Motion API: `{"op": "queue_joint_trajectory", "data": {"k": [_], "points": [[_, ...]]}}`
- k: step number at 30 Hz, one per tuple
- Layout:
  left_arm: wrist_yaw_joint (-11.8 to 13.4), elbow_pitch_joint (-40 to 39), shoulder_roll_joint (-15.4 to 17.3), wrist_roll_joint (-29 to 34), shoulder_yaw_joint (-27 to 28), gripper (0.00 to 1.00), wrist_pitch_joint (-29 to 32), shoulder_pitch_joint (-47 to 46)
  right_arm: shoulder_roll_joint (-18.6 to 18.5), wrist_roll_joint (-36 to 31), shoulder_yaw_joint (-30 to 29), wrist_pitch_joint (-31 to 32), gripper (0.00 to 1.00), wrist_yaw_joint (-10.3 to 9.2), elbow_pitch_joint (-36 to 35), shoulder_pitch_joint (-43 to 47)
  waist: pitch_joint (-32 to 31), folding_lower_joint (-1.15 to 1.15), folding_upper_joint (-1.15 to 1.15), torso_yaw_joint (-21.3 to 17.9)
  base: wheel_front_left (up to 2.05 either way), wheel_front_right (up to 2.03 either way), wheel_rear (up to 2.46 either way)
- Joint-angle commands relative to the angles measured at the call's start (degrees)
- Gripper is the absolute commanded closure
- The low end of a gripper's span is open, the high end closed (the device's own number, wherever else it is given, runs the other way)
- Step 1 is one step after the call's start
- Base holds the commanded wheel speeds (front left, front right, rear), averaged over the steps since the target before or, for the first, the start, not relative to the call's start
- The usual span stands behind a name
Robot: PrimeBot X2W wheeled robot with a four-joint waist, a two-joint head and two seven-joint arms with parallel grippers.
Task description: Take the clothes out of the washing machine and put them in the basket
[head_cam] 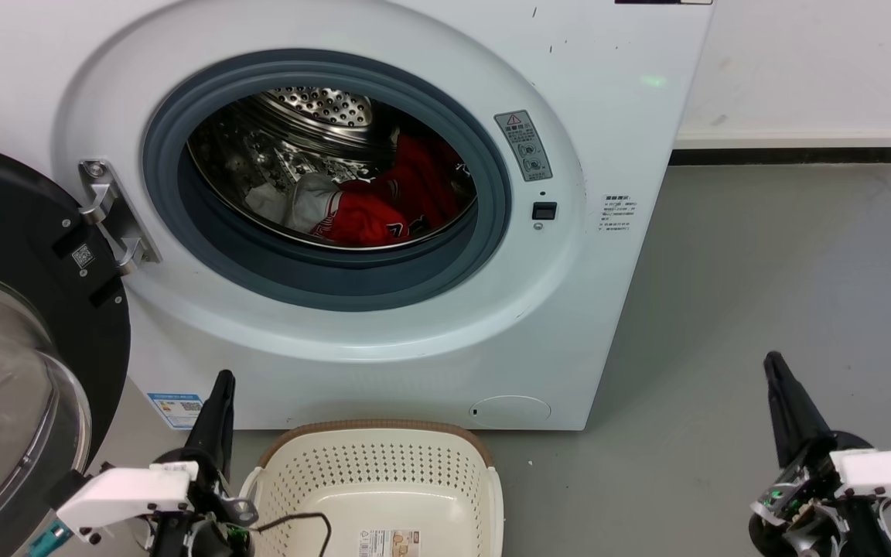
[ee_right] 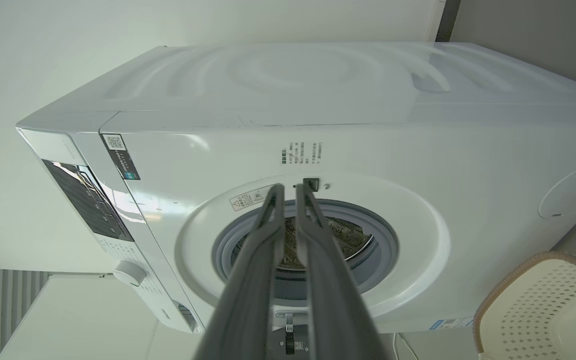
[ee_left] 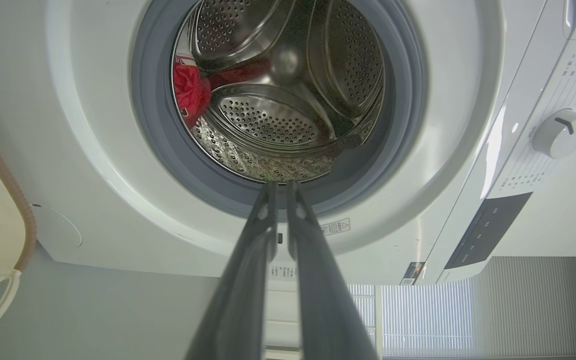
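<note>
In front of the washing machine point(head_cam: 414, 371), both my claws point level forward, well apart from the porthole. My left gripper point(head_cam: 223, 379) and my right gripper point(head_cam: 772, 363) each have their fingers drawn nearly together, only a thin slit between them, and neither has hold of anything. The clothes point(head_cam: 368, 213) lie low in the steel drum point(head_cam: 322, 104), red jersey heaped to the right with a white piece at its left. The basket point(head_cam: 384, 425) stands just below the porthole against the machine's front, with no clothes in it.

I judge several ways this could go wrong. The heap sits behind the deep grey seal point(head_cam: 322, 271), so a shallow reach could scrape my fingers on the rubber. A pinch on one fold may lift the jersey and leave the white piece behind, or let slack cloth slip onto the floor point(head_cam: 724, 309) short of the basket. The open door point(head_cam: 20, 255) crowds my left arm, and its hinge point(head_cam: 109, 213) could catch trailing fabric.

Writing: a grey warning sticker point(head_cam: 523, 145) with a red triangle, a small printed notice point(head_cam: 616, 214), a blue-edged sticker with a QR code point(head_cam: 179, 408), and a paper label point(head_cam: 389, 543) on the basket's bottom. All are too small to read, and I can make out no brand.
</note>
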Motion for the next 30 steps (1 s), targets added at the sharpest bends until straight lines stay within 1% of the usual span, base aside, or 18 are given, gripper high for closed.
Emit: {"op": "queue_joint_trajectory", "data": {"k": [1,7,13,24,30], "points": [[0.01,0.55,-0.10,0.08,-0.49,0.00,-0.26,0.34,0.11,-0.14,0.15,-0.32,0.00,-0.03,0.42,0.50,0.01,0.00,0.00,0.00,0.00,0.00,0.00],[0.01,-0.30,-0.08,1.18,-2.69,0.00,-2.13,-0.04,0.08,-1.45,1.08,-2.15,0.00,-0.02,-1.24,1.39,0.01,0.00,0.00,0.03,0.00,0.00,0.00],[0.01,-1.47,-0.04,5.50,-3.45,0.00,-3.81,-0.35,0.06,-5.95,1.37,-3.81,0.00,-0.02,-2.68,2.19,-0.01,0.00,0.00,0.07,0.00,0.00,0.00],[0.02,-3.21,-0.03,18.32,-3.92,0.00,-6.54,-0.62,-0.07,-23.95,1.96,-6.56,0.00,0.00,-4.95,3.25,-0.03,0.00,0.00,0.11,0.00,0.00,0.00],[0.84,-3.76,-0.03,26.45,-5.07,0.00,-7.91,-0.76,-0.04,-33.42,2.14,-7.93,0.00,0.01,-6.03,3.88,-0.08,0.00,0.00,0.16,0.00,0.00,0.00]]}}
